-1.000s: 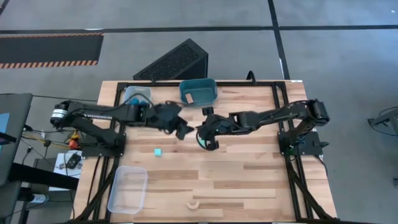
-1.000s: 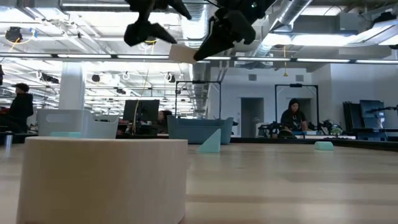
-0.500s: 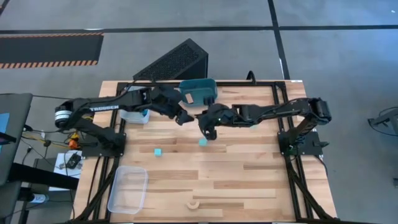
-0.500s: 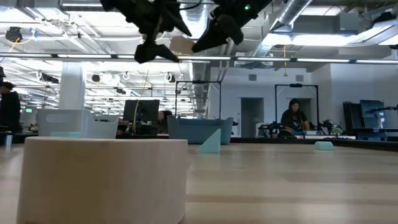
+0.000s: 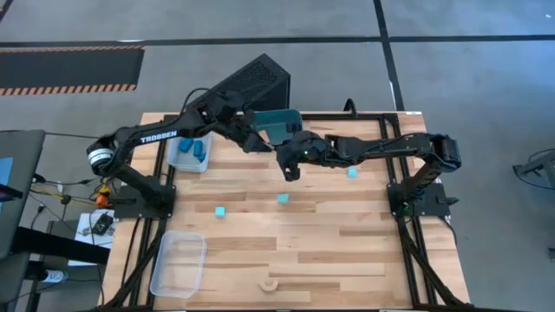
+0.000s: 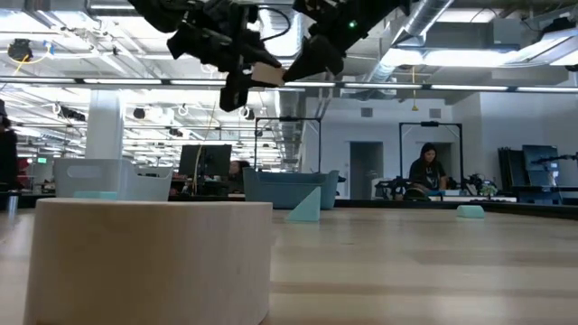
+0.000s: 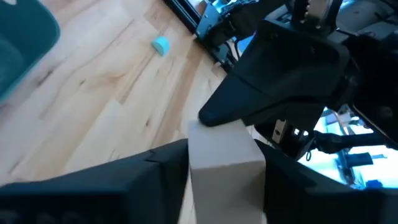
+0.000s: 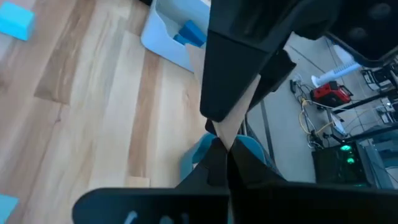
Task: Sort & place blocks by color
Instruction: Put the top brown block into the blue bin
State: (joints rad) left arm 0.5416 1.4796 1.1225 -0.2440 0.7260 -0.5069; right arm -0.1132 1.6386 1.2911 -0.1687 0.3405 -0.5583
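- Clear tray [image 5: 177, 159], back-left corner of the table [image 5: 347, 251] – dark blue blocks [image 5: 198, 149] inside.
- Cyan block [image 5: 220, 211], left of table centre.
- Left gripper [image 7: 227, 163], raised near the back edge – fingers clamped on either side of a wooden block [image 6: 267, 73].
- Right gripper [image 6: 291, 70], meeting it, pinched together on the same block's corner.
- Cyan block [image 5: 283, 198], centre.
- Cyan block [image 5: 352, 172], right of centre.
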